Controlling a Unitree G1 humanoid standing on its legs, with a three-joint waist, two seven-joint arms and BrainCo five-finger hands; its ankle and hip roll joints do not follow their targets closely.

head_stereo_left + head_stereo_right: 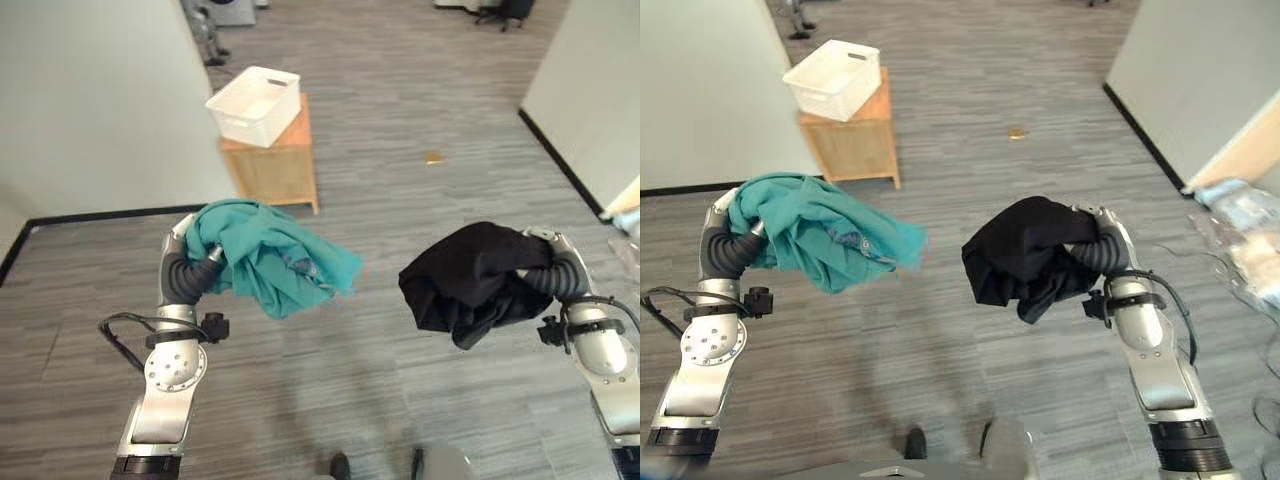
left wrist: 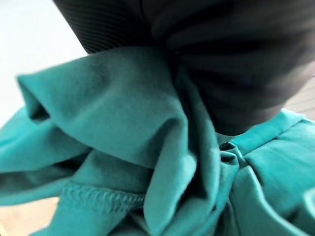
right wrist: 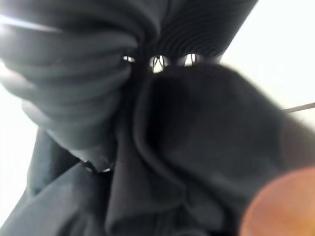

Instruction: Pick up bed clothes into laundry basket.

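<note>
My left hand (image 1: 205,255) holds a teal garment (image 1: 275,260) bunched up above the floor, and my right hand (image 1: 1095,245) holds a black garment (image 1: 1025,255) the same way. The cloth partly covers my fingers in every view, but they are closed on it. The eye views alone take in the white laundry basket (image 1: 255,105) far ahead on a wooden cabinet (image 1: 275,165). My wrist views give just close folds: teal on the left, black on the right.

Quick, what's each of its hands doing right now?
Left hand: carrying the teal garment, fingers partly buried in cloth, closed on it.
Right hand: carrying the black garment, fingers likewise partly hidden, closed on it.
</note>
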